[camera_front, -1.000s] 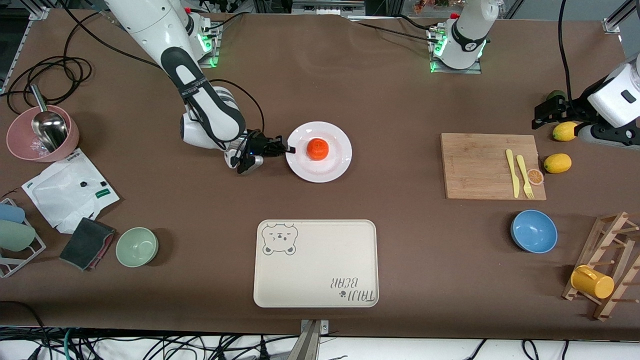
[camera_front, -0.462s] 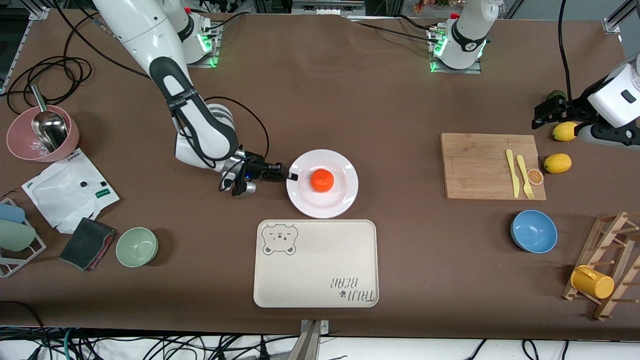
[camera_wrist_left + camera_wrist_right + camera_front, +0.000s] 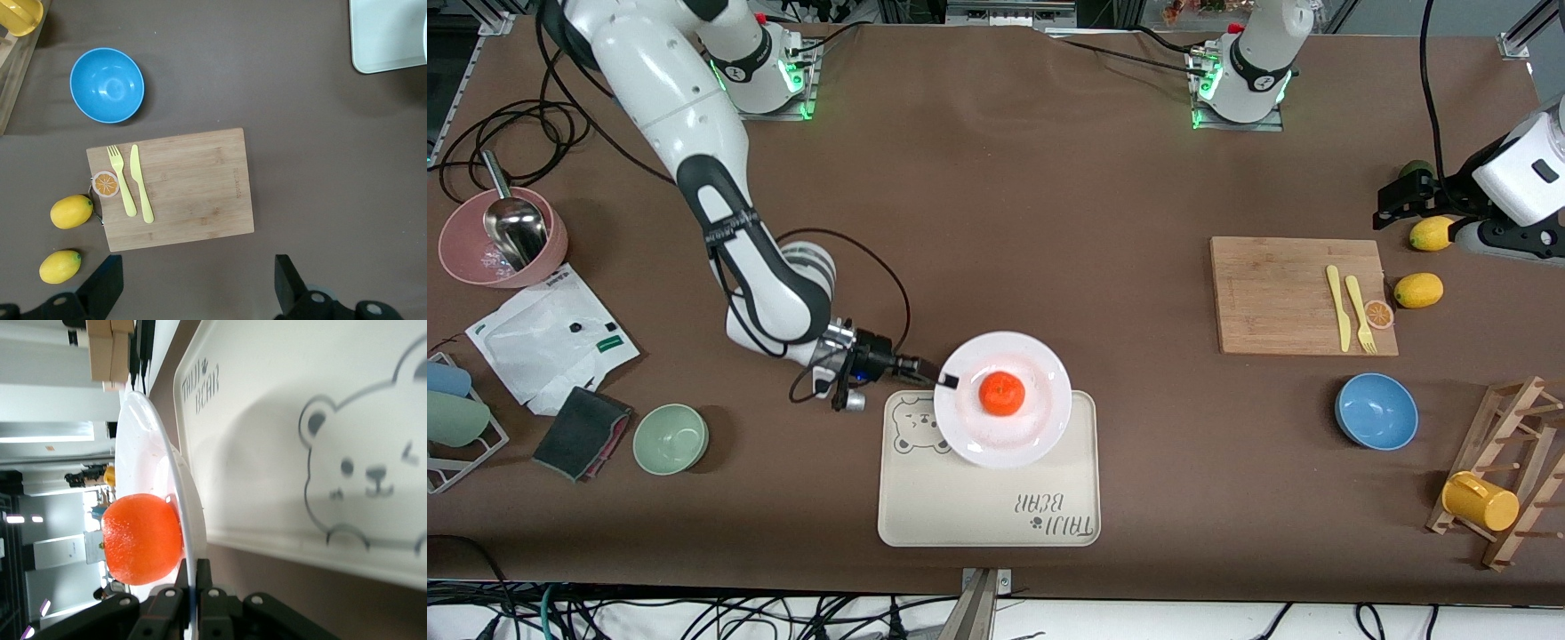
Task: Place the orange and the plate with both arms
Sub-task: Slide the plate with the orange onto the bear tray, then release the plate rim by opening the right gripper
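Note:
The white plate (image 3: 1040, 411) carries the red-orange orange (image 3: 1002, 394) at its middle. My right gripper (image 3: 947, 380) is shut on the plate's rim and holds it in the air over the bear-print end of the cream tray (image 3: 960, 498). In the right wrist view the plate (image 3: 170, 487) shows edge-on between the fingers, with the orange (image 3: 141, 539) on it and the tray (image 3: 280, 420) below. My left gripper (image 3: 197, 283) is open and empty, high over the bare table beside the cutting board (image 3: 177, 187), at the left arm's end of the table (image 3: 1392, 197).
The cutting board (image 3: 1303, 295) bears a yellow knife, a fork and an orange slice (image 3: 1379, 313). Two lemons (image 3: 1418, 290) lie beside it. A blue bowl (image 3: 1376, 411), a mug rack (image 3: 1507, 480), a green bowl (image 3: 671, 437), a pink bowl with scoop (image 3: 503, 236).
My right gripper has carried the plate with the orange toward the front camera, from the table's middle to over the cream tray. The left arm has not moved.

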Robot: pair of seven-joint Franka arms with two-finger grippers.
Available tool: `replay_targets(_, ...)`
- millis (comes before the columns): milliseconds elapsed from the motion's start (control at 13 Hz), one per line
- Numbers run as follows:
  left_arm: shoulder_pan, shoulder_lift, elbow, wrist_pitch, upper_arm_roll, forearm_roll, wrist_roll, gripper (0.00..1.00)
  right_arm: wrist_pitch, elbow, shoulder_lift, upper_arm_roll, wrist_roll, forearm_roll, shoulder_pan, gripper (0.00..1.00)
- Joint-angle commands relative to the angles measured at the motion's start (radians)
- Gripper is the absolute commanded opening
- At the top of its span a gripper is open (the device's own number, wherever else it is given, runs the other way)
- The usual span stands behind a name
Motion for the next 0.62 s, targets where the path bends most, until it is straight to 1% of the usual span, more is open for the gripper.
replay_targets(0, -0.006, -0.012, 0.004, -0.017, 0.007, 0.001, 0.01, 1.0, -0.02, 0.282, 0.163, 0.004, 0.167, -0.153, -0.004, 0.0)
replay_targets(77, -0.006, -0.012, 0.004, -0.017, 0.006, -0.001, 0.01, 1.0, -0.023, 0.321, 0.185, 0.001, 0.207, -0.199, -0.007, 0.0)
replay_targets(154, -0.006, -0.012, 0.004, -0.017, 0.007, -0.001, 0.01, 1.0, -0.023, 0.35, 0.205, 0.001, 0.224, -0.216, -0.013, 0.0)
replay_targets(308, -0.006, -0.012, 0.004, -0.017, 0.007, -0.001, 0.01, 1.0, -0.023, 0.442, 0.284, 0.001, 0.226, -0.218, -0.011, 0.0)
replay_targets(385, -0.006, -0.012, 0.004, -0.017, 0.007, -0.001, 0.01, 1.0, -0.023, 0.471, 0.311, 0.001, 0.225, -0.218, -0.004, 0.0)
replay_targets(538, -0.006, -0.012, 0.004, -0.017, 0.007, 0.001, 0.01, 1.0, -0.023, 0.47, 0.311, 0.001, 0.223, -0.218, -0.001, 0.0)
